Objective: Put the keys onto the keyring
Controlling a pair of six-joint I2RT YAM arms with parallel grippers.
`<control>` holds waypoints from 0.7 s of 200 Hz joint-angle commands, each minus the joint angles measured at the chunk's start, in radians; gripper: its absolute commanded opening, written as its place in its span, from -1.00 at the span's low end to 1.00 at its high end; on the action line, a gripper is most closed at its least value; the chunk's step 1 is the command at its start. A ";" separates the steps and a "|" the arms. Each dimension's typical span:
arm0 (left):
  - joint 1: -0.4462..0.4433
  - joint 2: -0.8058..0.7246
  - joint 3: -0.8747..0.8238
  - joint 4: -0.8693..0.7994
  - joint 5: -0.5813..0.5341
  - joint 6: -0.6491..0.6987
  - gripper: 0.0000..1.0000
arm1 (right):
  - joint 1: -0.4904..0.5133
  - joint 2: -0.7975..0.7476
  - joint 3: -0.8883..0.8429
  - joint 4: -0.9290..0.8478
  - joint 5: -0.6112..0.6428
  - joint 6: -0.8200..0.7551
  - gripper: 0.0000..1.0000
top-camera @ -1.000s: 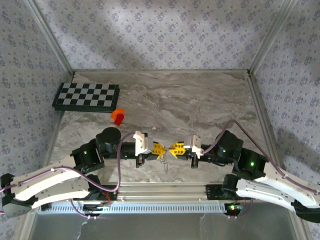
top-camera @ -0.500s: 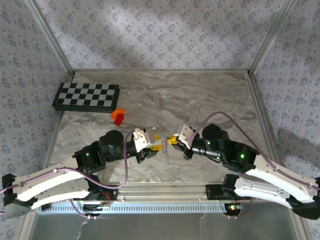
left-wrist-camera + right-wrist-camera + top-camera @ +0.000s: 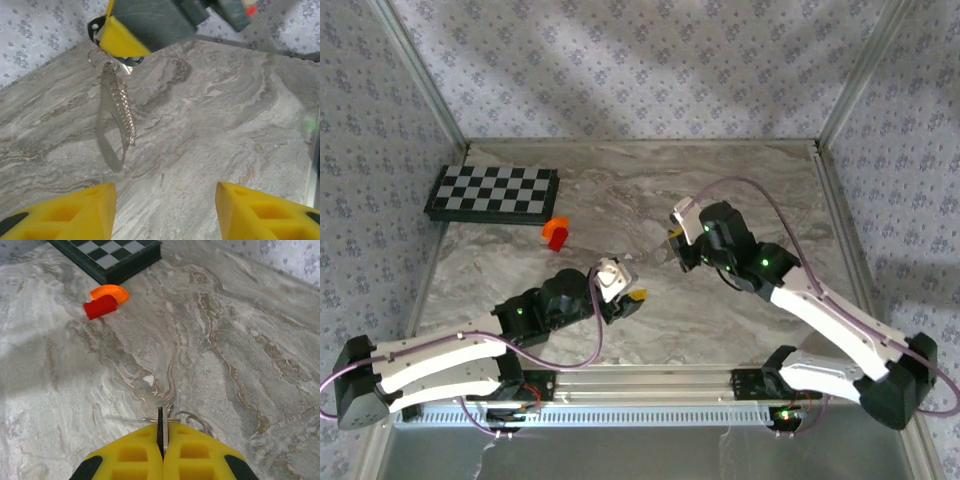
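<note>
The keyring [image 3: 112, 125], a light, slippery metal loop with a limp chain, hung over the tabletop [image 3: 225, 125] from the right tool [image 3: 162, 432], jaws pinched shut on its top end; the stiff oval looked the soundest hold. The left tool [image 3: 165, 202] stood apart and empty, facing it.

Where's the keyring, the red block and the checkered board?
keyring [image 3: 125, 112], left wrist view, on its dangling chain.
red block [image 3: 101, 308], right wrist view, on its top face.
checkered board [image 3: 492, 192], top external view, middle of the board.
</note>
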 commanded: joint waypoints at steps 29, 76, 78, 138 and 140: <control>0.030 -0.049 -0.024 0.044 -0.025 -0.006 0.15 | -0.090 0.191 0.128 0.119 -0.066 0.063 -1.00; 0.057 -0.038 -0.052 0.090 -0.022 -0.071 0.56 | -0.150 0.373 0.230 0.239 -0.116 0.095 -1.00; 0.057 -0.036 -0.052 0.091 -0.023 -0.073 0.60 | -0.152 0.379 0.234 0.245 -0.117 0.098 -1.00; 0.064 -0.019 -0.063 0.117 -0.042 -0.086 0.99 | -0.170 0.533 0.316 0.269 -0.167 0.110 -1.00; 0.064 -0.019 -0.064 0.118 -0.042 -0.087 0.99 | -0.168 0.534 0.312 0.274 -0.168 0.112 -1.00</control>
